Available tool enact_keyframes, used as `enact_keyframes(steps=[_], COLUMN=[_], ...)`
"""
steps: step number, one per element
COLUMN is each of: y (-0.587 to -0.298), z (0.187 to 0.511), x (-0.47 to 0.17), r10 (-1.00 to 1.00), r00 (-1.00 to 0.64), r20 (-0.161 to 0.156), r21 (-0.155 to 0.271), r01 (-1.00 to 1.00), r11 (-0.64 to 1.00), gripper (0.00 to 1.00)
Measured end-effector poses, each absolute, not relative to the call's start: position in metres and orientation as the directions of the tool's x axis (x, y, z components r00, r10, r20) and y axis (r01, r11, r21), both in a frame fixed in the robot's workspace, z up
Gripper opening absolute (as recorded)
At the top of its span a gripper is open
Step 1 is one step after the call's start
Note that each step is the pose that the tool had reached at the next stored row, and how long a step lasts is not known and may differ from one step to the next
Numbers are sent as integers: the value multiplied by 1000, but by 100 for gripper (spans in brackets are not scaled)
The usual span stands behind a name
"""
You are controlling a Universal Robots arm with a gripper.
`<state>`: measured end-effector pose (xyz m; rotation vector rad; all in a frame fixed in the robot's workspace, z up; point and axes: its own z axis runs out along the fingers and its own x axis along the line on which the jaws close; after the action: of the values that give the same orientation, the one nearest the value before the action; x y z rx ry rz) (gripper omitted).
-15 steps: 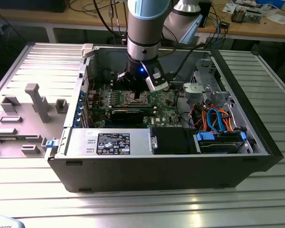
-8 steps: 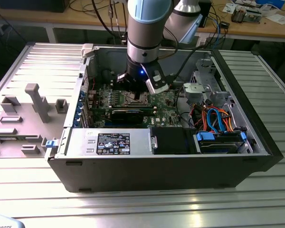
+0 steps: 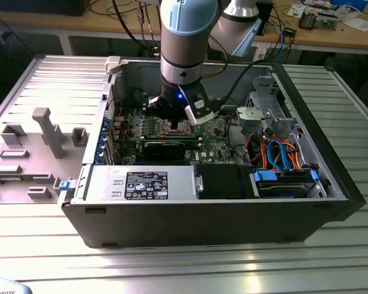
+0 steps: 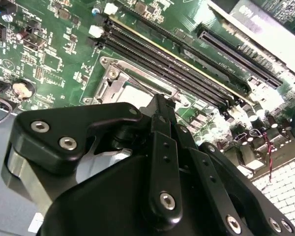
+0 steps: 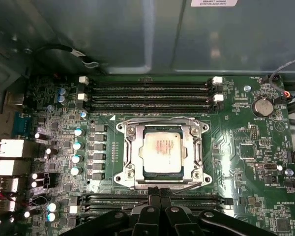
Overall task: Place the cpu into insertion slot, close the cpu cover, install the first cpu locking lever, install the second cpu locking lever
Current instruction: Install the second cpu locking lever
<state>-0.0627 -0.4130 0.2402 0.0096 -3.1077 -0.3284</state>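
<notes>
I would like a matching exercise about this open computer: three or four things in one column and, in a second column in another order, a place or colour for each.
Things
1. silvery square cpu
2. silvery metal frame cpu cover
3. round silver coin battery
4. black gripper

Descriptions
A. closed flat around the chip
B. just beside the socket's edge
C. lying in the insertion slot
D. near a corner of the green circuit board

Pairs: 1-C, 2-A, 3-D, 4-B
</notes>
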Motion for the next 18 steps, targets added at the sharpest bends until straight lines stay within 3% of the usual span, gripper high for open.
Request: enact_keyframes(steps=[18], y=[-420], z=[221], x=[-80], r10=[-69], r00=[-998], r20=[16], r21=[218], r01=[-64], r11=[974], gripper=[11])
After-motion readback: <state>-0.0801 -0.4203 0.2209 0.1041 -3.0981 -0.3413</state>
